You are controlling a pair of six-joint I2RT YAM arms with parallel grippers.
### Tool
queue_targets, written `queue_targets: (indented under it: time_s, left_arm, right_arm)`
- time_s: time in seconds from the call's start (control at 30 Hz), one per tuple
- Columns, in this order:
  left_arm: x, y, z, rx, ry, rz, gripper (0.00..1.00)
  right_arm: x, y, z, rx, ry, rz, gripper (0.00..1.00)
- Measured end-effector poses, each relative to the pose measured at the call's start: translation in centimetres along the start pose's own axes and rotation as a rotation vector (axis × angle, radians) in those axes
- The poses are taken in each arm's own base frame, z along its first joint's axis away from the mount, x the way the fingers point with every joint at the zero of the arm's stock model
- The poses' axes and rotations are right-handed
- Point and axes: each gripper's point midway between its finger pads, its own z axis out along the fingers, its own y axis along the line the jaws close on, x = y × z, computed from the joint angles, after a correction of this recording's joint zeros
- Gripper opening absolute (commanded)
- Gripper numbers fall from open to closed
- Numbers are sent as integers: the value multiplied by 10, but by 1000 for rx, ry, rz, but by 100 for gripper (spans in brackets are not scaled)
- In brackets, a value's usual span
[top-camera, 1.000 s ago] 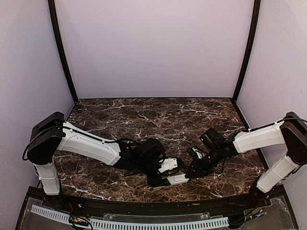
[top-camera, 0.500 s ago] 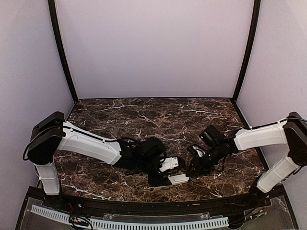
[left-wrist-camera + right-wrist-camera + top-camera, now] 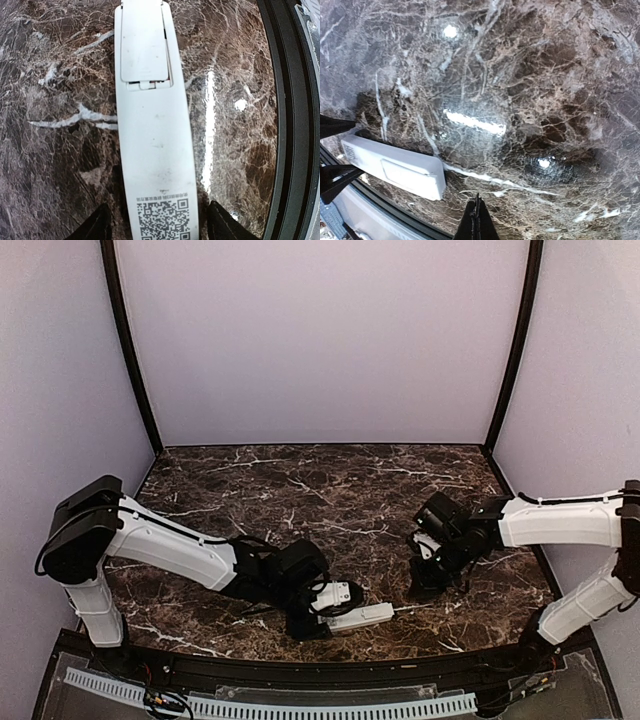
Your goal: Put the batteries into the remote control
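The left pincer (image 3: pixel 157 224) is spread. Its two dark fingers (image 3: pixel 95 227) stand either side of the near end of the remote control (image 3: pixel 152 150), with a thin strip of shadow between each finger and the white casing, so it straddles the remote without pinching it. The remote lies flat on the marble tabletop (image 3: pixel 55 85), back side up, and runs straight away from this pincer. A QR-code sticker (image 3: pixel 161 220) sits on the end between the fingers. At the far end the battery cover (image 3: pixel 144 42) is shifted partly out of its recess. To the right of the pincer, the tabletop's black rim (image 3: pixel 285 125) runs alongside the remote.

The right pincer (image 3: pixel 477 222) is pressed together, its tips meeting in a narrow seam, and nothing shows between them. It hangs over bare marble. In its wrist view the remote lies ahead and off to the left, apart from the tips, by the dark edge of the tabletop. In the top view the right pincer is off the free end of the remote, with a gap of marble between them.
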Motion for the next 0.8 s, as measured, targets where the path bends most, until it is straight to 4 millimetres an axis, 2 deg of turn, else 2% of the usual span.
queue_targets:
  time_s: [0.1, 0.37, 0.57, 0.8]
  left_arm:
    - [2, 0, -1, -4, -7, -12, 57]
    - [1, 1, 0, -10, -33, -30, 35]
    - [0, -1, 0, -2, -37, -34, 28]
    - [0, -1, 0, -1, -37, -34, 25]
  right_arm:
    - [3, -4, 5, 81, 1, -8, 0]
    - [10, -16, 21, 206, 20, -22, 0]
    - [6, -11, 23, 227, 4, -46, 0]
    - [9, -11, 22, 257, -5, -47, 0]
